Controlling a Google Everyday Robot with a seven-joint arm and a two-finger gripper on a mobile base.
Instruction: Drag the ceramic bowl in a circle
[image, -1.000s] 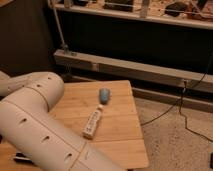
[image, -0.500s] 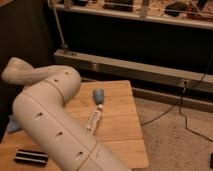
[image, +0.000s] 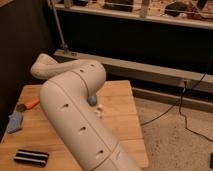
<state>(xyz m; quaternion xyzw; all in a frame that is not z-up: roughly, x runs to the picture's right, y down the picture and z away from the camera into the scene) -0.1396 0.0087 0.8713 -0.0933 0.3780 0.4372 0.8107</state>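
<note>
My white arm (image: 75, 115) fills the middle of the camera view, bending from the bottom up to the left over the wooden table (image: 120, 135). The gripper is not in view; the arm's own bulk hides its end. A small orange-red thing (image: 31, 104) lies near the table's left side, next to a small dark object (image: 21, 107). I cannot tell whether it is the ceramic bowl. No round bowl shape shows anywhere else.
A light-blue cup (image: 93, 100) peeks out just right of the arm, with a bit of a white object (image: 98, 111) below it. A flat blue sponge (image: 14, 122) lies at the left edge. A black striped block (image: 31, 157) lies front left. Cables (image: 165, 107) run over the floor on the right.
The arm has swung further right and up across the view. It now covers most of the cup and the white object, and the table's left side with the sponge and orange thing has come into view.
</note>
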